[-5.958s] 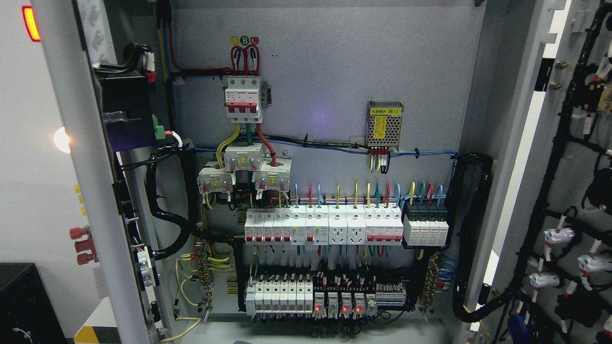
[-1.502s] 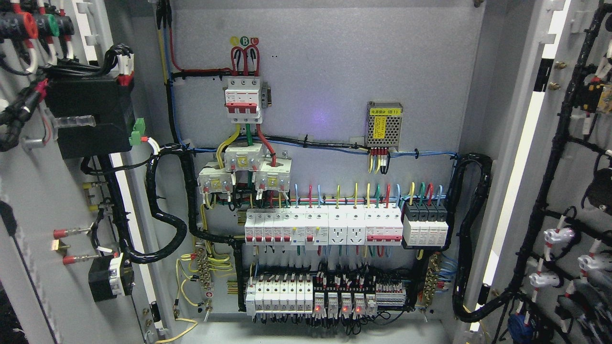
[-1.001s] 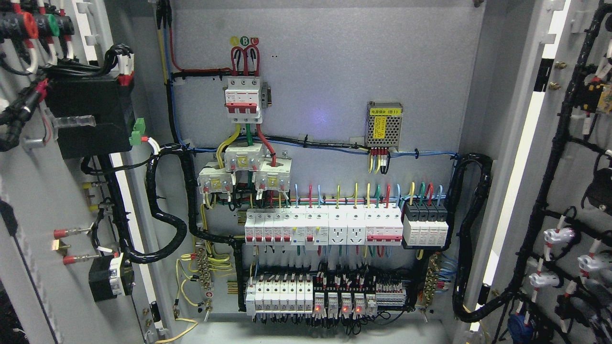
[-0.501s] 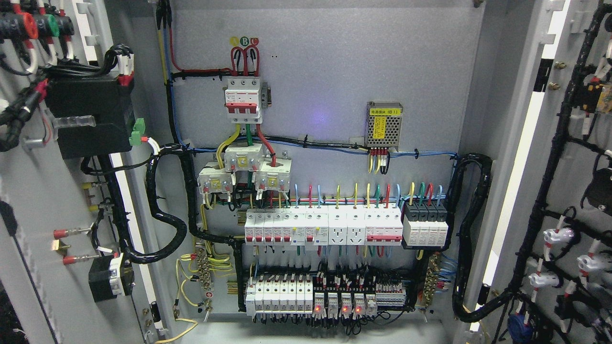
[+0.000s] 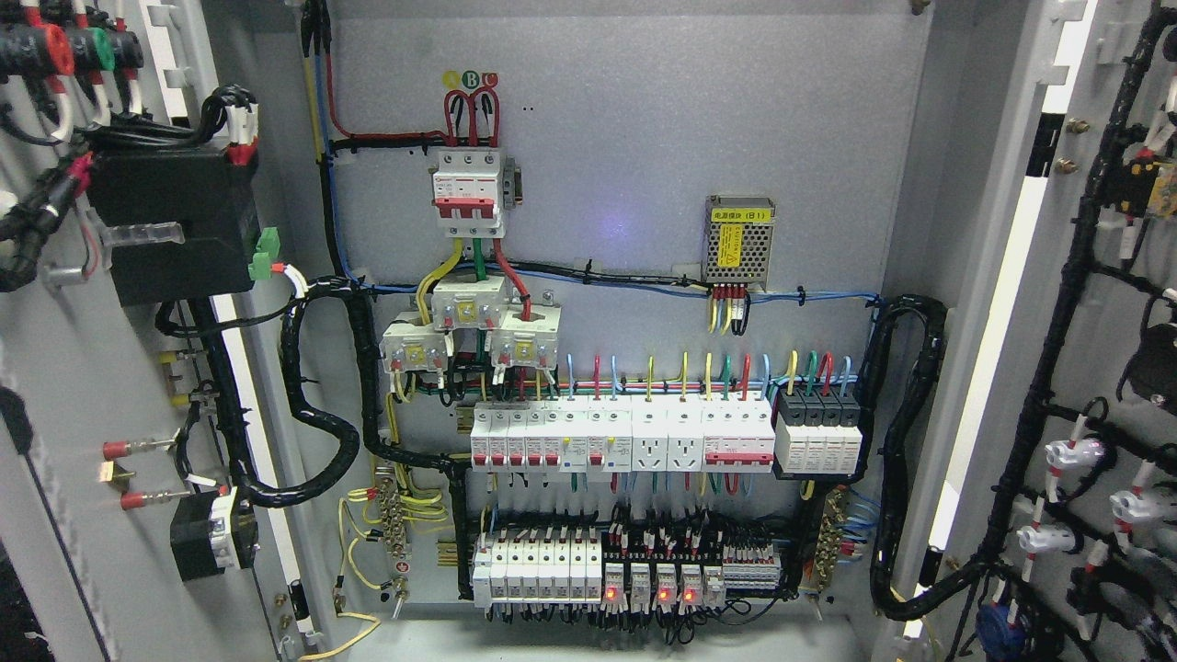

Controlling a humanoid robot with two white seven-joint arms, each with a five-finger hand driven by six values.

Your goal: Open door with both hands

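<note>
Head view: electrical cabinet seen from the front, both doors swung wide
Left door: open at the picture's left, inner face showing, hung with a black box and a black cable loom
Right door: open at the picture's right, inner face showing, crossed by black wire bundles with white connectors
Robot hands: neither in sight, so fingers apart or together cannot be told
Back panel: grey, fully exposed between the two doors
Main breaker: white and red, upper left of the panel, red looped wires above
Power supply: small perforated metal box with a yellow label, right of the main breaker
Breaker row: white modules across the middle, coloured wires rising from the tops
Black modules: at the right end of that row, touching
Lower row: white breakers at left, relays with red lamps lit toward the right
Cabinet floor: grey, just below the lower row
</note>
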